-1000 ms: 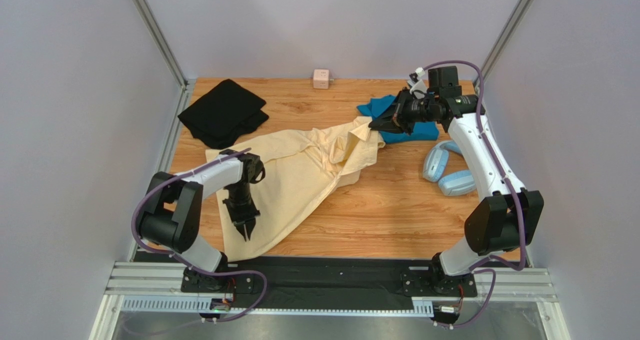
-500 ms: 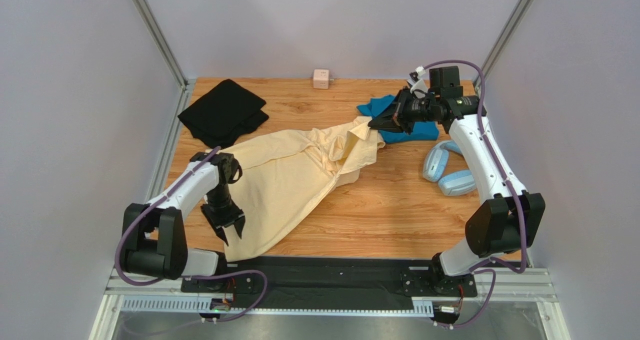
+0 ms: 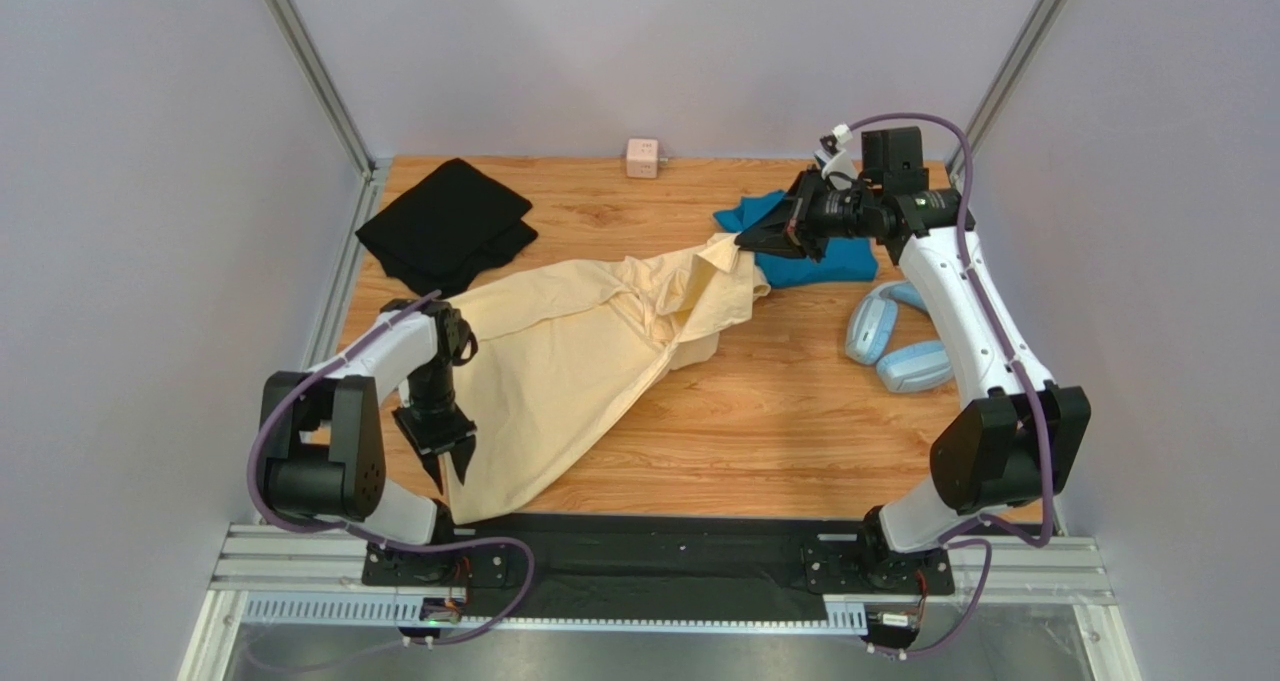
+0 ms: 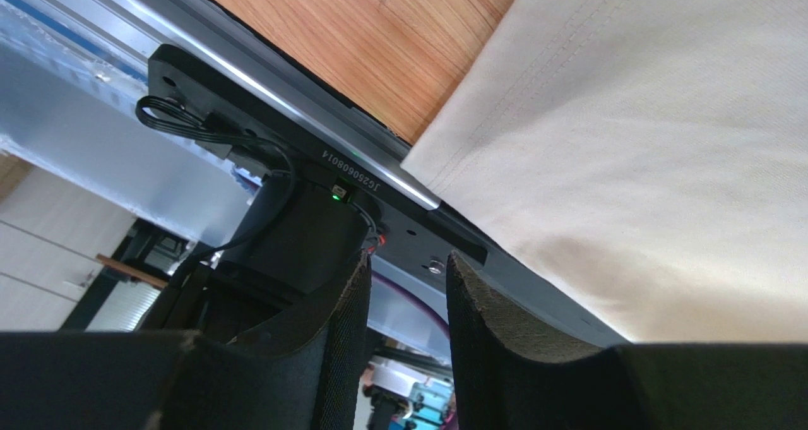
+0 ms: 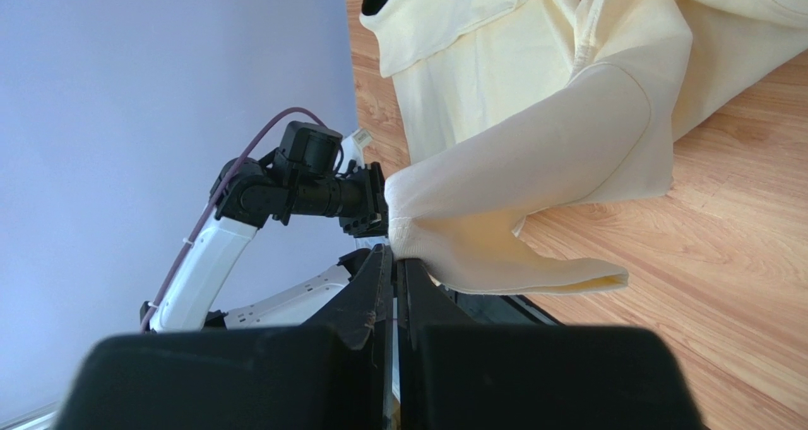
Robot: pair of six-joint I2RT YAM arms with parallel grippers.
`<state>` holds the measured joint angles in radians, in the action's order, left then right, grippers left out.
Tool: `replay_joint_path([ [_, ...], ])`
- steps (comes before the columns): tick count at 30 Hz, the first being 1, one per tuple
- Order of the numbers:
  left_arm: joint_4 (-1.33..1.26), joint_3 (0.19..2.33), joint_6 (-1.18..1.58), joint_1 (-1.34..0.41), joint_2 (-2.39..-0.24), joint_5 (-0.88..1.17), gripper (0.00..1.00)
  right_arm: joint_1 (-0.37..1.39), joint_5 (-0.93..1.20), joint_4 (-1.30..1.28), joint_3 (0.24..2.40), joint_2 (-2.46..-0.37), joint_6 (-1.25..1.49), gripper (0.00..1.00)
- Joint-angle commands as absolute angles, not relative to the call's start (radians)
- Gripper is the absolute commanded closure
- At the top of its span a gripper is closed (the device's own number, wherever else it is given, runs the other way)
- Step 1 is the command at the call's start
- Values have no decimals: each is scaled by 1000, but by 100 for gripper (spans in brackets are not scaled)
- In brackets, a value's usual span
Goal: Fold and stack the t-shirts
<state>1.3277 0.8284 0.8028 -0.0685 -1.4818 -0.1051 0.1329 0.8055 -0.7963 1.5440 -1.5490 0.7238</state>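
The cream-yellow t-shirt (image 3: pixel 579 359) lies stretched diagonally across the wooden table, also filling the right of the left wrist view (image 4: pixel 654 136). My right gripper (image 3: pixel 748 242) is shut on its far corner, lifting the cloth (image 5: pixel 531 165) pinched at the fingertips (image 5: pixel 394 256). Over the shirt's near-left hem edge, my left gripper (image 3: pixel 445 464) is open; in its wrist view (image 4: pixel 406 293) nothing is between the fingers. The teal t-shirt (image 3: pixel 830 258) lies bunched under the right gripper. The black t-shirt (image 3: pixel 446 224) lies folded at the far left.
Light-blue headphones (image 3: pixel 896 344) lie beside the right arm. A small pink cube (image 3: pixel 643 158) sits at the back edge. The black base plate (image 4: pixel 284 155) and metal rail run just beyond the shirt's near hem. Grey walls close in the table.
My left gripper has opened, let go of the cream shirt's hem and shifted left to the cloth's edge. The right gripper has stayed put with its corner.
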Motion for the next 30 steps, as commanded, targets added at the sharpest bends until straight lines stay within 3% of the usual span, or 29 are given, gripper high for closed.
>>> replay_joint_path([
  [1, 1459, 861, 761, -66, -1494, -123, 59, 115, 848, -684, 1626, -1577, 775, 100],
  [13, 1425, 894, 724, -84, -1473, -100, 61, 110, 874, -404, 1874, -1897, 1029, 100],
  [23, 1401, 1095, 733, -472, -1618, -41, 62, 150, 874, -359, 1887, -2002, 1063, 100],
  [30, 1382, 1086, 693, -601, -1646, -11, 62, 166, 897, -359, 1887, -2046, 1066, 100],
])
